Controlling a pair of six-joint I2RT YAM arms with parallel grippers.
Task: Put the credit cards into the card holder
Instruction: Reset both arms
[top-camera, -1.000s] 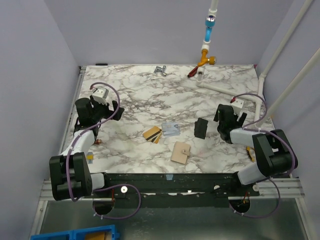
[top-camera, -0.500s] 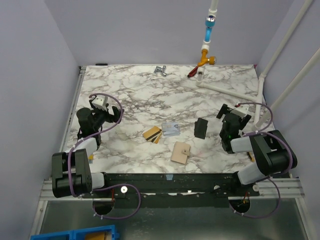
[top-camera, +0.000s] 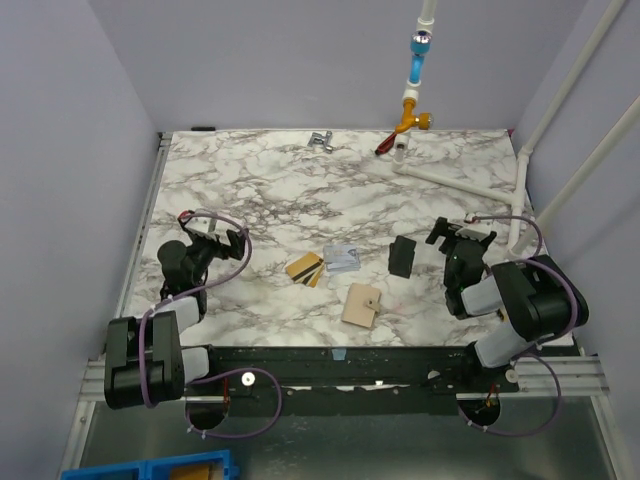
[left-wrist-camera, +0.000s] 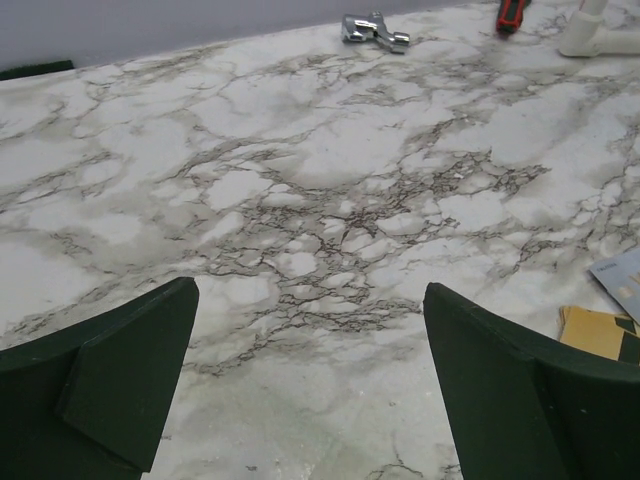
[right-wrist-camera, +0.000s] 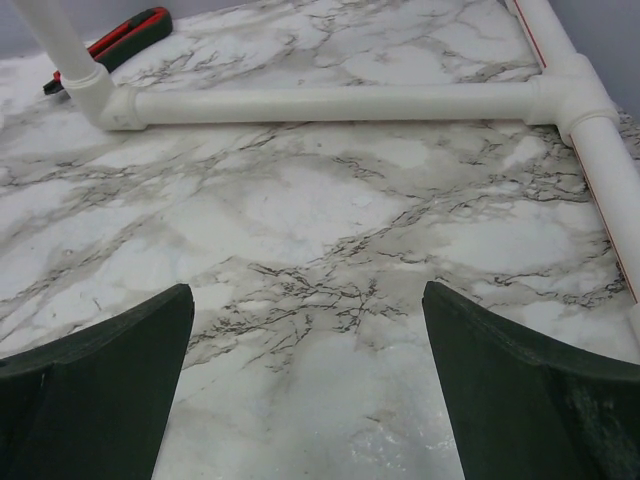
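We find the card holder (top-camera: 361, 305) flat on the bench (top-camera: 270, 190), near its front edge. Just beyond it, not touching, lie the credit cards (top-camera: 322, 264). Left tool (left-wrist-camera: 310, 300) and right tool (right-wrist-camera: 308, 300) flank them, both spread wide and holding nothing.

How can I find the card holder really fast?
Look at the marble table, at the middle of its near edge. The card holder lies there, nearer the edge than the gold cards, the grey-blue cards and the black object. It alone is plain tan with a small round snap near its right edge.
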